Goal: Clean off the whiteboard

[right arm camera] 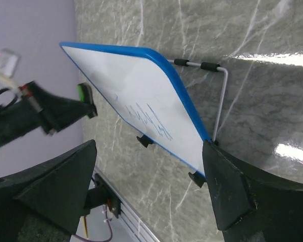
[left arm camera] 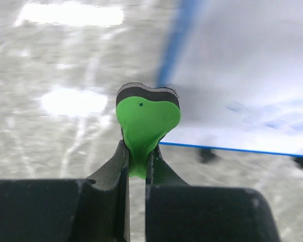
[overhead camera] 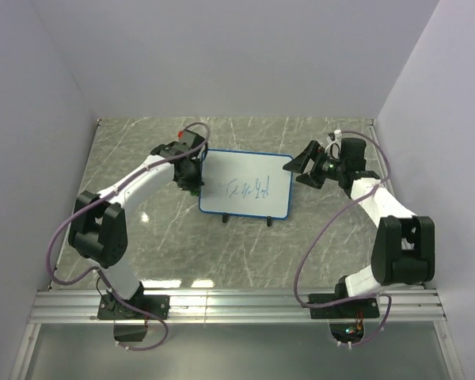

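The whiteboard (overhead camera: pixel 247 186) stands propped at mid-table, blue-framed, with blue scribbles (overhead camera: pixel 249 190) across its middle. My left gripper (overhead camera: pixel 191 180) is at the board's left edge, shut on a small green eraser (left arm camera: pixel 147 121) with a black felt face. The eraser is level with the board's blue left frame (left arm camera: pixel 174 45). My right gripper (overhead camera: pixel 303 168) is open at the board's right edge. In the right wrist view its jaws stand wide apart, and the whiteboard (right arm camera: pixel 141 91) has its lower near corner close to one fingertip (right arm camera: pixel 212 156). The green eraser (right arm camera: pixel 83 92) shows beyond the far edge.
A wire stand (right arm camera: pixel 222 96) props the board from behind, and small black feet (right arm camera: pixel 145 141) sit under its lower edge. The marble table (overhead camera: pixel 142 158) is walled on the left, back and right. An aluminium rail (overhead camera: pixel 237 305) with both arm bases runs along the near edge.
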